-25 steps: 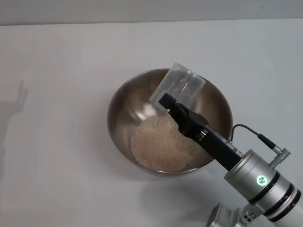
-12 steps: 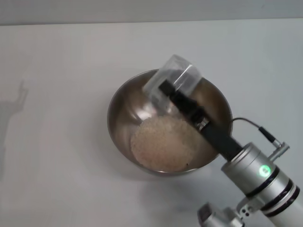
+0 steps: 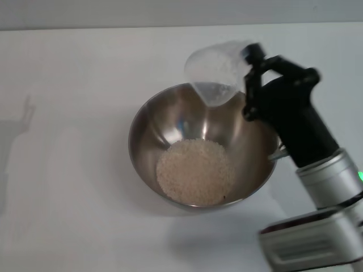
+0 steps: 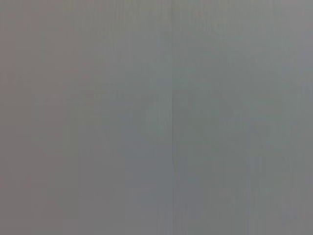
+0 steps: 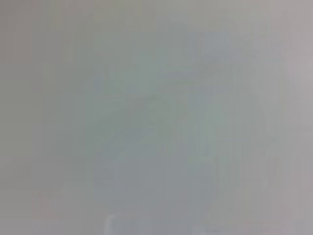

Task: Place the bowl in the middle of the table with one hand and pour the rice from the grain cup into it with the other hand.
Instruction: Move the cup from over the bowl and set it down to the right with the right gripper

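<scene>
Across the whole head view stretches the white table (image 3: 68, 187), and near its middle sits the bowl (image 3: 147, 136), a wide steel basin standing upright with its shiny inner wall showing. On the table's right side the right arm (image 3: 326, 181) reaches in from the near corner, its silver barrel giving way to a black wrist that rises above the bowl's far right rim. Down in the bottom of the bowl lies the rice (image 3: 195, 171), a pale round heap resting against the near wall. At the end of the arm, the right tool (image 3: 249, 71) is pinched on the side of the grain cup (image 3: 215, 73), which is held in the air over the bowl's far rim, tipped with its mouth facing the camera; it looks emptied. Both wrist views show only blank grey, and the left tool appears in none of them.
</scene>
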Tool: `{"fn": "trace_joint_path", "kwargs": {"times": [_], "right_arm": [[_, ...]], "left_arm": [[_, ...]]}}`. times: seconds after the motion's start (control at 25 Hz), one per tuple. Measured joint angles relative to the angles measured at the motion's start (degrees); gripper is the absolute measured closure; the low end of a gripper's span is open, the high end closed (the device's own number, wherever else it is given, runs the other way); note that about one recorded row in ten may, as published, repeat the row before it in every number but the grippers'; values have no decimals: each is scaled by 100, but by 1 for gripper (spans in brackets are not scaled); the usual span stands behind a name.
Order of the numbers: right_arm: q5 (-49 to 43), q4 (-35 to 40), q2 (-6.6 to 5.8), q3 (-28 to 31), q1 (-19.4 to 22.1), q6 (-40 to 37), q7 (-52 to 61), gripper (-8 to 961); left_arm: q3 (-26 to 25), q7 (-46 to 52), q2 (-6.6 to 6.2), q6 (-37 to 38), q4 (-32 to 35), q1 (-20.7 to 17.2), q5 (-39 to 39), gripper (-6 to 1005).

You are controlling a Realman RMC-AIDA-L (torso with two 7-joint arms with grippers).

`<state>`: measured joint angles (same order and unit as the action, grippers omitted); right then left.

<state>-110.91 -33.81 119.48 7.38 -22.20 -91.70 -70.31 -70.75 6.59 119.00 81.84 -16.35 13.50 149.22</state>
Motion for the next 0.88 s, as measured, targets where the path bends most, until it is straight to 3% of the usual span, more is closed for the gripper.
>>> {"fn": "trace_joint_path", "kwargs": {"times": [0.36, 0.6, 0.88], "right_arm": [[0, 856, 11, 979, 222, -466, 4688, 954], [0, 1581, 16, 1445, 180, -343, 6518, 954], [6, 2053, -6, 2127, 40, 619, 7226, 954]], "left_arm": [[0, 0, -10, -9, 1, 40, 5, 194], [0, 0, -18, -11, 45, 84, -2, 194], [0, 0, -9, -163, 88, 122, -7, 194]]}}
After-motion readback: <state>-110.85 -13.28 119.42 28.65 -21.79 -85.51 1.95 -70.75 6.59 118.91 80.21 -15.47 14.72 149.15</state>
